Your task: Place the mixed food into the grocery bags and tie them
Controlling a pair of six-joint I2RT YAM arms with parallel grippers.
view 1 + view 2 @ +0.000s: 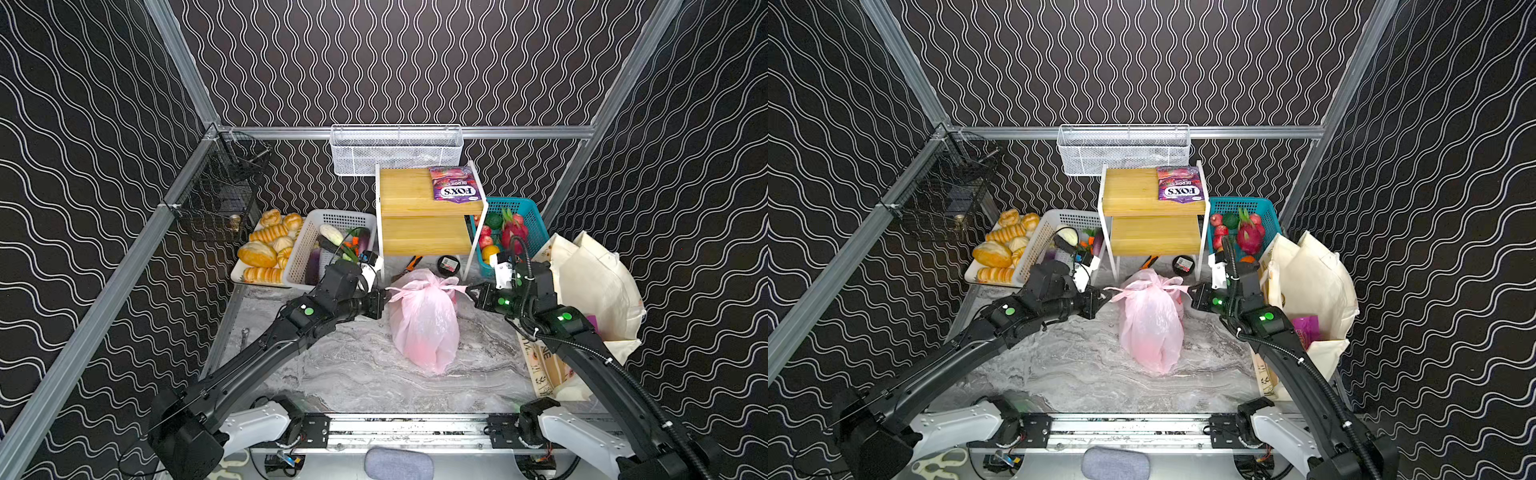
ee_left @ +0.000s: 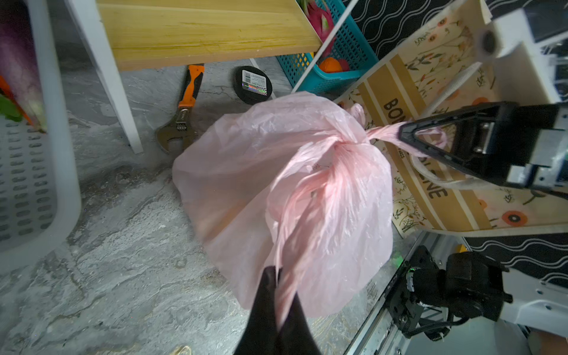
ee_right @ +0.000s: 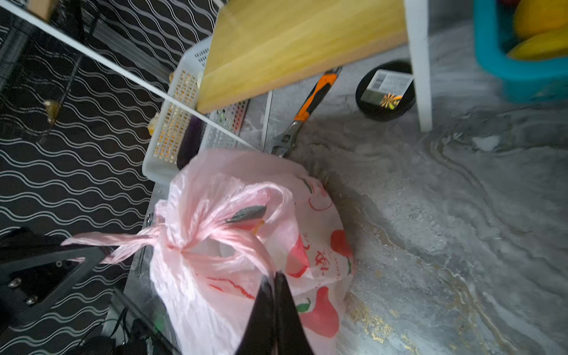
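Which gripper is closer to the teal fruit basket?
Right. The right gripper grips the pink bag close by the teal basket; the left gripper sits across the bag, farther off.

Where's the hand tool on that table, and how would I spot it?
Find the white-framed wooden shelf at the back of the marble table. On the tabletop beneath it, behind the pink plastic bag and beside a round black tin, lies the wrench. Its orange-and-black handle and metal head set it apart.
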